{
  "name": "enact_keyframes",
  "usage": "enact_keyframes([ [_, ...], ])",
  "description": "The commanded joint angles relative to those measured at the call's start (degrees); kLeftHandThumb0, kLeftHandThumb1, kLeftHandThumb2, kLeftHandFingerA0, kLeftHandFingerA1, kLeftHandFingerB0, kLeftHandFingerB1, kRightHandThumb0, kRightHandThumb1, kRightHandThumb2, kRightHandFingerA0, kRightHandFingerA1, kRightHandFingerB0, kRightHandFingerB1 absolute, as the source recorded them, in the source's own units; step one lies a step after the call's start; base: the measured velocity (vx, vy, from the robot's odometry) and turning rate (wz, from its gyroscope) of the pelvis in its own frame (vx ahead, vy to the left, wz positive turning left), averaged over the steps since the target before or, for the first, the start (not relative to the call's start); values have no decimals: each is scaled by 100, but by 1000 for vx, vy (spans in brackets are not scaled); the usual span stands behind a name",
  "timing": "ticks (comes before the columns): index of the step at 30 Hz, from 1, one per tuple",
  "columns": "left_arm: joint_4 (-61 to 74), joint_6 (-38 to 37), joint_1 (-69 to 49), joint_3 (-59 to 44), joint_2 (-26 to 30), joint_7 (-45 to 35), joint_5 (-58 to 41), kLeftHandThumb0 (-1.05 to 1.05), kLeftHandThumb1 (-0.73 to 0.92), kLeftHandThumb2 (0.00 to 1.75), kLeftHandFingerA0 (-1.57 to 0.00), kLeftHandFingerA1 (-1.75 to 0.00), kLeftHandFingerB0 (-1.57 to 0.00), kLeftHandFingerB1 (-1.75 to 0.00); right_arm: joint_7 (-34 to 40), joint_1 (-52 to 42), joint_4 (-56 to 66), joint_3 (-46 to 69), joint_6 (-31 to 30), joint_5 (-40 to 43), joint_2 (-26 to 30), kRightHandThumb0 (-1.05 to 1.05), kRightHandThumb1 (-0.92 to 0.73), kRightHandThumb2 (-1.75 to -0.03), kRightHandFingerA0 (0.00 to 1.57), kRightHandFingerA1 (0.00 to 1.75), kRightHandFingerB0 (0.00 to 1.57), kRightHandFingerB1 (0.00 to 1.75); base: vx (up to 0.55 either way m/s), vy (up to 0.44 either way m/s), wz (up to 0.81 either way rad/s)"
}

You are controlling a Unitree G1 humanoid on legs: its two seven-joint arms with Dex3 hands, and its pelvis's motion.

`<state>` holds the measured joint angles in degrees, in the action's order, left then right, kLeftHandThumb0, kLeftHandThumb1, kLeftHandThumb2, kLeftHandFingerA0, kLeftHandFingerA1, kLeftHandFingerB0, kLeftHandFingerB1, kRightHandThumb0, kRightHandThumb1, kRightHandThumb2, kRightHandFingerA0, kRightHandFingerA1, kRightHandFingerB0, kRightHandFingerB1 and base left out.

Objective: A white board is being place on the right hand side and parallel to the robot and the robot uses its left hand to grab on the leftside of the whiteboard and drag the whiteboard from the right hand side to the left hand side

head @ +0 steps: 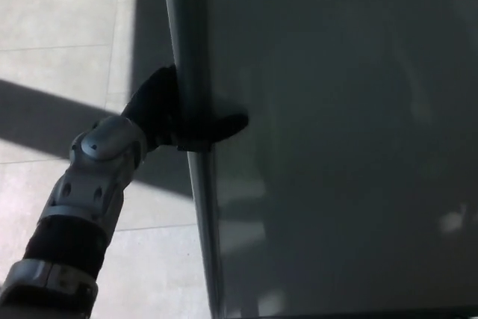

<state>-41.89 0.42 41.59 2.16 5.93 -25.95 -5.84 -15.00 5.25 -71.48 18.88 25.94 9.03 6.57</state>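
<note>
At the left edge of the whiteboard (336, 147) we see the left hand (168, 110) clamped around the grey metal frame post (190, 72), its black palm behind the post and one finger (228, 123) wrapped round onto the board's face; the silver wrist and forearm (86, 199) rise from the lower left corner; the whiteboard fills the centre and right of the view, its surface dim and shaded, with its post running steeply from the top down to the bottom edge; to the left lies the tiled floor (52, 35), crossed by bands of sunlight and shadow; we see nothing of the right hand.
</note>
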Motion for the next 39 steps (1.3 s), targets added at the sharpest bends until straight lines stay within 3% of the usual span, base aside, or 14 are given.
enact_keyframes([
  [1, -623, 149, 284, -200, 800, -1634, -339, -31, 76, 62, -97, -147, -82, -127, 46, -34, -18, -14, 95, -13, 74, -29, -92, -70, 80, 56, 37, 32, 0, 0, 0],
  [5, -797, 570, 479, -147, 1212, -1980, -277, -27, 76, 66, -80, -160, -69, -119, 16, 54, -36, 2, 65, 17, 85, -29, -92, -71, 82, 57, 37, 33, 0, 0, 0],
  [8, -918, 737, 678, -140, 1427, -2152, -282, -27, 78, 62, -70, -168, -59, -134, 68, 190, -34, 8, 24, 28, 62, -29, -92, -72, 79, 57, 37, 33, 0, 0, 0],
  [9, -1005, 896, 761, -210, 1503, -2271, -374, -33, 65, 86, -102, -140, -69, -115, 79, 246, -34, 10, 2, 33, 52, -29, -92, -71, 79, 57, 37, 33, 0, 0, 0],
  [10, -1025, 834, 724, -275, 1631, -2451, -449, -29, 66, 86, -107, -144, -76, -121, 111, 272, -26, 2, 10, 23, 45, -30, -92, -70, 80, 57, 38, 33, 0, 0, 0],
  [11, -1015, 795, 662, -300, 1710, -2560, -484, -17, 80, 60, -76, -173, -68, -147, 113, 251, -25, -1, 27, 19, 36, -29, -92, -70, 82, 57, 38, 33, 0, 0, 0],
  [16, -959, 530, 363, -342, 2041, -2814, -490, -12, 81, 63, -78, -166, -72, -146, 63, 140, -34, 6, 33, 30, 39, -30, -92, -69, 81, 55, 37, 32, 0, 0, 0],
  [17, -1074, 460, 314, -433, 2229, -2893, -512, -23, 68, 89, -106, -141, -81, -121, 122, 168, -34, -24, 82, -15, 48, -30, -92, -70, 80, 56, 37, 32, 0, 0, 0],
  [18, -1184, 525, 354, -523, 2312, -2955, -577, -22, 66, 89, -111, -142, -85, -121, 101, 218, -31, -17, 60, -2, 54, -31, -92, -70, 78, 55, 36, 32, 0, 0, 0],
  [19, -1230, 543, 343, -552, 2414, -2955, -562, -13, 80, 63, -81, -168, -78, -141, 118, 230, -23, -25, 59, -9, 56, -30, -92, -70, 78, 56, 36, 32, 0, 0, 0],
  [23, -1415, 5, 280, -561, 2709, -2938, -378, -18, 80, 64, -78, -167, -75, -142, 54, 267, -28, 10, 75, 41, 44, -29, -92, -71, 81, 57, 37, 33, 0, 0, 0],
  [30, -1985, 23, 294, -798, 3352, -3281, -416, -9, 84, 63, -80, -169, -71, -145, 37, 266, -40, 63, 5, 98, 22, -31, -92, -69, 80, 56, 36, 32, 0, 0, 0],
  [35, -2210, 133, 235, -997, 3693, -3400, -481, -7, 87, 61, -65, -172, -69, -134, 34, 281, -61, 65, 23, 79, 16, -31, -92, -69, 83, 57, 37, 32, 0, 0, 0],
  [39, -2453, 161, 153, -1149, 3980, -3472, -468, 0, 91, 58, -71, -174, -70, -144, 57, 298, -62, 45, 5, 54, 42, -30, -92, -69, 82, 56, 37, 32, 0, 0, 0],
])
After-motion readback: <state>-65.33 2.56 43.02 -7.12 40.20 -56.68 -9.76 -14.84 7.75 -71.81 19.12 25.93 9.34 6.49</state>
